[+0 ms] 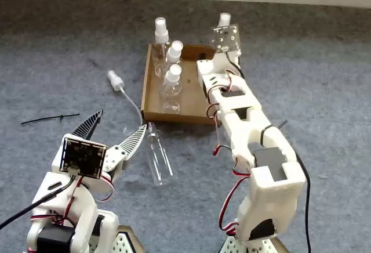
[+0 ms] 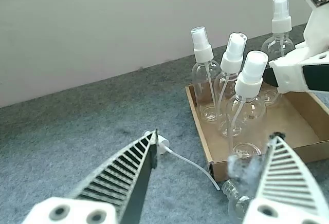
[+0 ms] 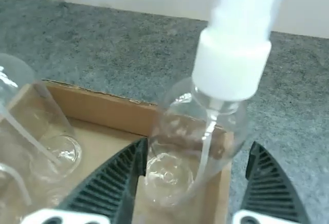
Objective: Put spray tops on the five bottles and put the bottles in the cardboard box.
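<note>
Left gripper (image 1: pixel 122 119): wide open, empty.
Right gripper (image 3: pixel 199 146): open, straddling capped bottle (image 3: pixel 226 126) in cardboard box (image 3: pixel 103 112).

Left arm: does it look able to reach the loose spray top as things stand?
Probably yes. The left pincer is open, and the spray top lies just beyond it with nothing between them. The capless bottle and cardboard box sit off to the side.
</note>
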Robot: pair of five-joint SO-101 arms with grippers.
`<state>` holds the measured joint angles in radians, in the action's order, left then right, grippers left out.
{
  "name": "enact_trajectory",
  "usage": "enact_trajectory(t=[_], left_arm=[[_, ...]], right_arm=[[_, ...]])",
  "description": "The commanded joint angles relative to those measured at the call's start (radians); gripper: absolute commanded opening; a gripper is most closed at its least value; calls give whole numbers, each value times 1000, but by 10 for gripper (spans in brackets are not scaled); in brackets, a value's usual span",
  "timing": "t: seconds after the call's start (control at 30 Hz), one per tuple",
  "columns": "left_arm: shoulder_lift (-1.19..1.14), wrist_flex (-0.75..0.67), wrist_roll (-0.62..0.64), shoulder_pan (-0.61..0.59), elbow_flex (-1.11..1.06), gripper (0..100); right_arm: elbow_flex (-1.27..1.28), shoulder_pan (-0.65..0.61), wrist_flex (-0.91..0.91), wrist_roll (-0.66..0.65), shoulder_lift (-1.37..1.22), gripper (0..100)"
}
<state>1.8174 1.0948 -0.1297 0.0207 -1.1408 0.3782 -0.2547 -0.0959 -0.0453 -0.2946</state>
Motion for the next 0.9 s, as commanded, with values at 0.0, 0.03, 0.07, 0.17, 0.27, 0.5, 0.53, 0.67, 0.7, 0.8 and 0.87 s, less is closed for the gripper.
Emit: enact_trajectory(t=[0.0,0.03,0.07,0.17,0.27,0.5,0.53,0.67,0.7,0.8,0.87], left_arm=[[2,-25,0,-2,2,301],[2,-25,0,-2,2,301],[2,-25,0,-2,2,301],[1,-25,0,-2,1,301],[1,-25,0,-2,1,301],[1,-25,0,-2,1,301],[1,-25,0,-2,1,301],[1,-25,0,-2,1,301],[1,-25,0,-2,1,301],[1,-25,0,-2,1,301],[1,-25,0,-2,1,301]], right_arm=[[-42,10,1,-11,38,253],[-48,10,1,-11,48,253],[-48,8,2,-11,61,253],[-45,5,4,-9,96,253],[-45,-1,4,-9,108,253],[-51,-7,8,-9,113,253],[-53,-7,8,-9,114,253],[-76,-18,10,-9,120,253],[-84,-21,10,-9,127,253],[-94,-28,12,-9,148,253],[-94,-33,12,-9,163,253]])
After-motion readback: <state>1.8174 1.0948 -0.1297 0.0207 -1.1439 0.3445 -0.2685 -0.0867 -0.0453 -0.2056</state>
